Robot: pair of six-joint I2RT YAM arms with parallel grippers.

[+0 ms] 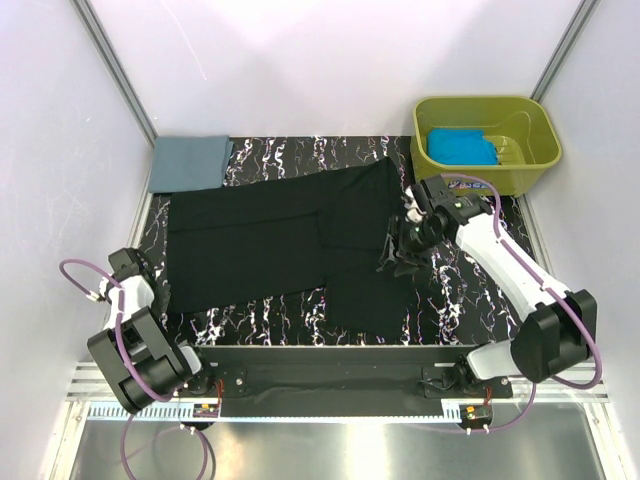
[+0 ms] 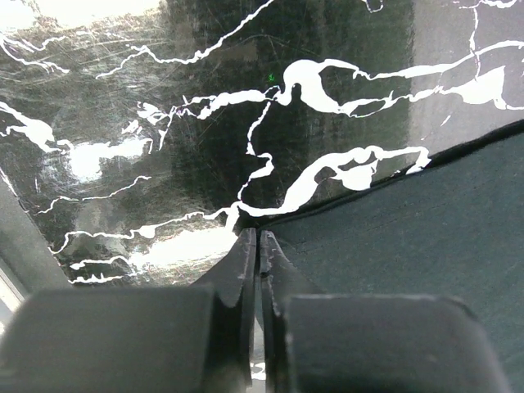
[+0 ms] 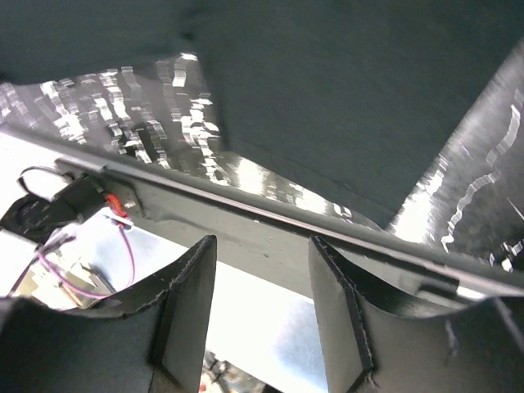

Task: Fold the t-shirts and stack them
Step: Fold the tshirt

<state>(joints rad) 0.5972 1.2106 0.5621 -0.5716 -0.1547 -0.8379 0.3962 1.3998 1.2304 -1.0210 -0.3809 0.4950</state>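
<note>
We count two arms, each built of glossy white shells between black joints: the left arm [image 1: 135,297] and the right arm [image 1: 500,255]. Each one rises from a blocky black shoulder [image 1: 550,335]. A purple cable [image 1: 64,272] trails along each arm in loose loops, thin against the white. Up close, our jaws are matte black wedges with flat inner faces and edges scuffed pale and slightly ragged.

Black t-shirt [image 2: 426,246]: was cut off by the right and lower edges of the left wrist view.
Turquoise t-shirt [image 1: 460,146] in tub [image 1: 535,165]: folds were too small to be made out.
Left gripper [image 2: 258,235]: cloth between its closed fingers could not be determined.
</note>
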